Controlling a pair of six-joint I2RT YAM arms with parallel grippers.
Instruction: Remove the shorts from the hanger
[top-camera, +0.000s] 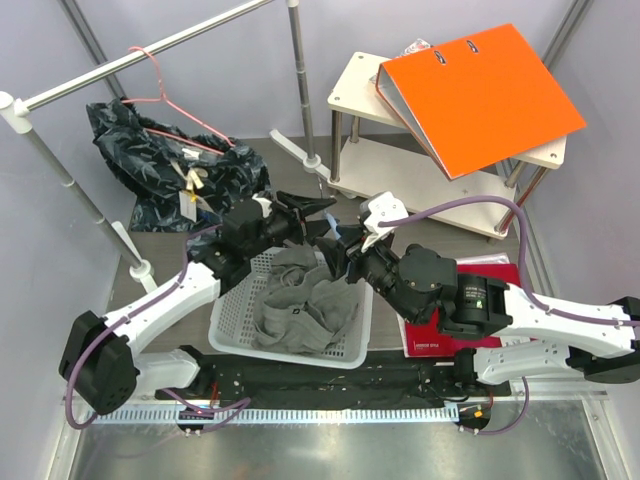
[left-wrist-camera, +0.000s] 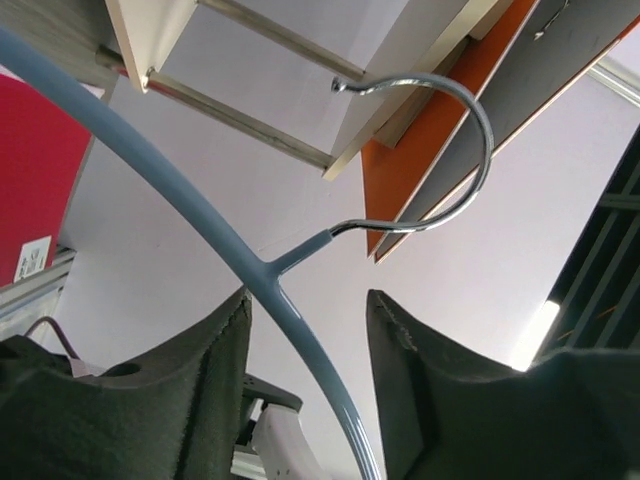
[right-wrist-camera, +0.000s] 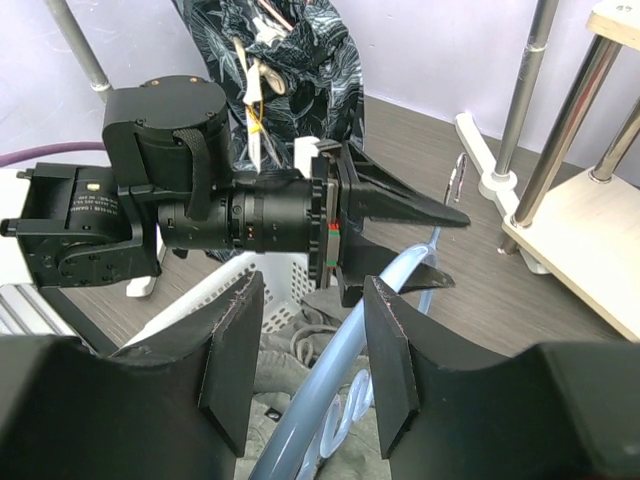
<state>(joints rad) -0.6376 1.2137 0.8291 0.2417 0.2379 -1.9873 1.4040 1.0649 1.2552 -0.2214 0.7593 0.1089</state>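
shorts (top-camera: 300, 308) grey | hanger (left-wrist-camera: 268, 270) pale blue | binder (top-camera: 480, 90) orange | basket (top-camera: 232, 312) white

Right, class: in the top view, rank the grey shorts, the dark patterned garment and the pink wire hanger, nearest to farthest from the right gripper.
1. Grey shorts, in the white basket, just beside the right gripper.
2. Dark patterned garment, back left.
3. Pink wire hanger, on the rail beyond it.

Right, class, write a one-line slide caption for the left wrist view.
Blue hanger lies between the left gripper's parted fingers, orange binder beyond.
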